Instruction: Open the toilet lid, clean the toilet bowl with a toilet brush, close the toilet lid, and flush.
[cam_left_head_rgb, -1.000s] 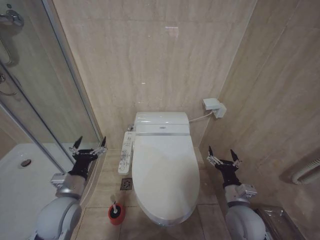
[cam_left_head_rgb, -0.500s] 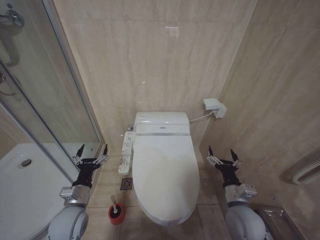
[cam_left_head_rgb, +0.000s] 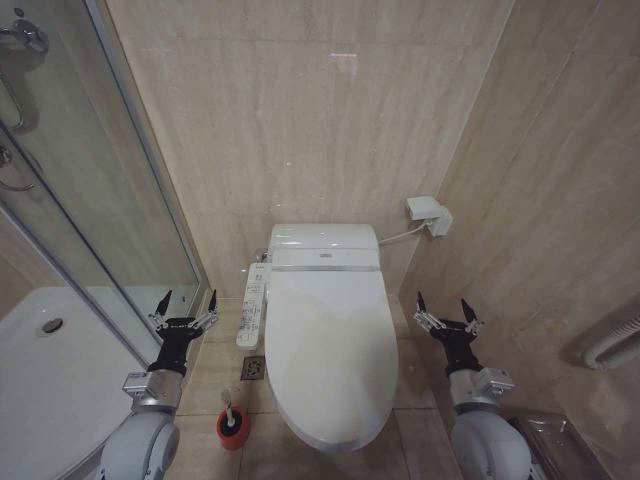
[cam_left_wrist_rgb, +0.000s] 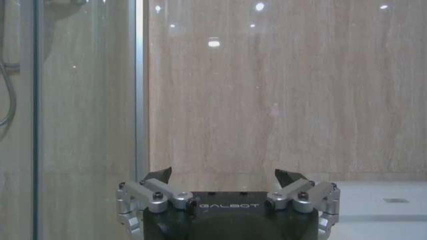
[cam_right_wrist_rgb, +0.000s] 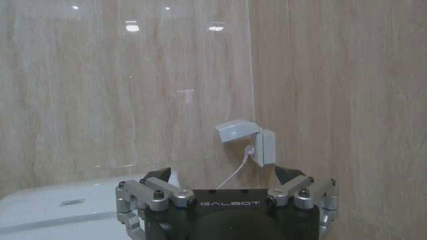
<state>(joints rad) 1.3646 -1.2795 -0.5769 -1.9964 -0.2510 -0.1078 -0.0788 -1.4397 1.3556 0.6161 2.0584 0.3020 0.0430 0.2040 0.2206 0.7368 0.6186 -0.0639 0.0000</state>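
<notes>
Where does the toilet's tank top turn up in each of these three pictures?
Head view: the tank top sits centre, against the back wall, behind the lid.
Left wrist view: a white slab past the left gripper, on the side away from the shower glass.
Right wrist view: past the right gripper, on the side away from the socket.
Shared landmark: the tank's small grey badge.

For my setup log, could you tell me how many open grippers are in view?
2. The left gripper hovers open between the shower glass and the closed toilet lid; the right gripper hovers open on the lid's other side.
</notes>
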